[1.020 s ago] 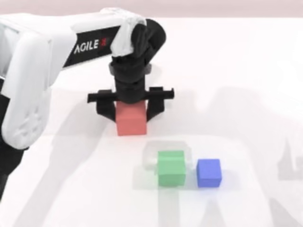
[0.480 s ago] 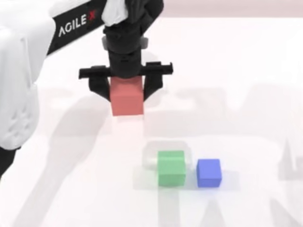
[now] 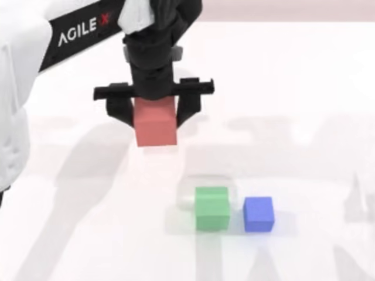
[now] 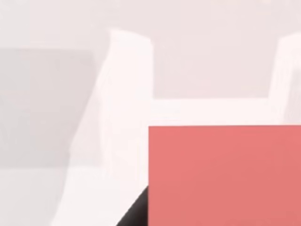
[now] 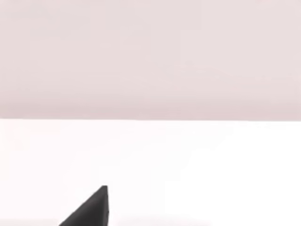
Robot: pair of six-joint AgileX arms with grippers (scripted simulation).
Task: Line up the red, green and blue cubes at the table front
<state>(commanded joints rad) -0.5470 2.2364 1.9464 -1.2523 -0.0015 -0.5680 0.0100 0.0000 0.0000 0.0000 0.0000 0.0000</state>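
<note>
The red cube (image 3: pixel 156 126) hangs above the table (image 3: pixel 304 88), left of centre, with my left gripper (image 3: pixel 154 117) shut on it, a black finger on each side. It fills much of the left wrist view as a red cube (image 4: pixel 225 174) beside one dark fingertip (image 4: pixel 137 213). The green cube (image 3: pixel 211 208) and the smaller blue cube (image 3: pixel 258 213) sit side by side near the table front, a small gap between them. My right arm is out of the top view; its wrist view shows one dark fingertip (image 5: pixel 91 209) over bare table, nothing held.
A pale pinkish-grey band (image 3: pixel 281 10) runs along the far edge of the table. Faint arm shadows fall across the white surface around the green and blue cubes.
My left gripper has risen with the red cube, which has drifted up and slightly left in the top view. The green and blue cubes have not moved.
</note>
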